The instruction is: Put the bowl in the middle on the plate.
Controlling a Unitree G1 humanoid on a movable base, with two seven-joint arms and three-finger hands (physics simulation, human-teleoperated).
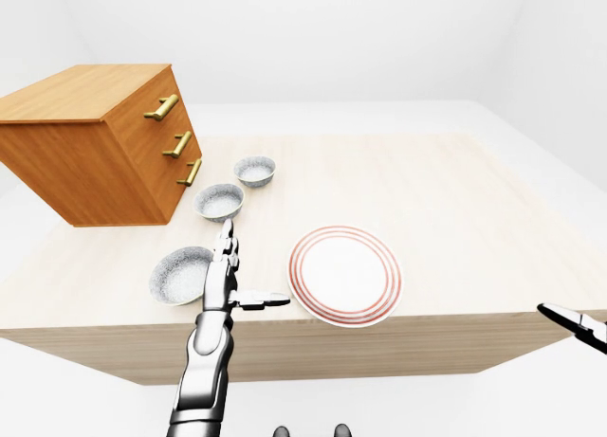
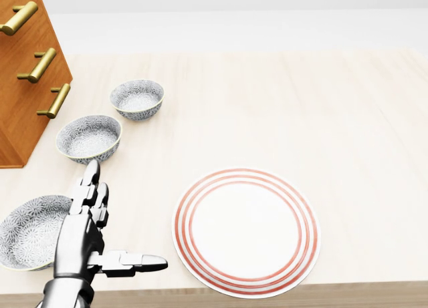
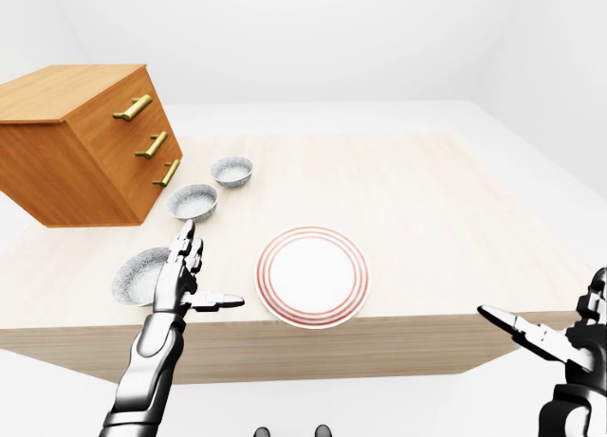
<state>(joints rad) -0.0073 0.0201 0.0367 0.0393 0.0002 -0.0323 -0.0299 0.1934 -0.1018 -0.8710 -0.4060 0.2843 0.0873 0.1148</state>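
The left hand hangs over the table's near edge, released and holding nothing. Its fingers lie straight and together, pointing up the head view, and the thumb sticks out sideways toward the plate. The forearm rises from below the table, so the palm stands roughly on edge. The fingertips stop a little short of the middle bowl, not touching it.

That bowl sits upright between the far bowl and the near bowl, in a row slanting along the chest. The plate lies bare, right of the hand and well apart from the middle bowl.

The bowl looks like glazed ceramic: stiff, likely light, probably slick on the wall and liable to chip if dropped. The rim on the side facing the hand seems the best hold, thumb inside and fingers outside. The neighbours leave some room, but a wide approach could knock the near bowl.

The right hand waits at the table's near edge, at the right of the right-eye view, fingers spread, empty.
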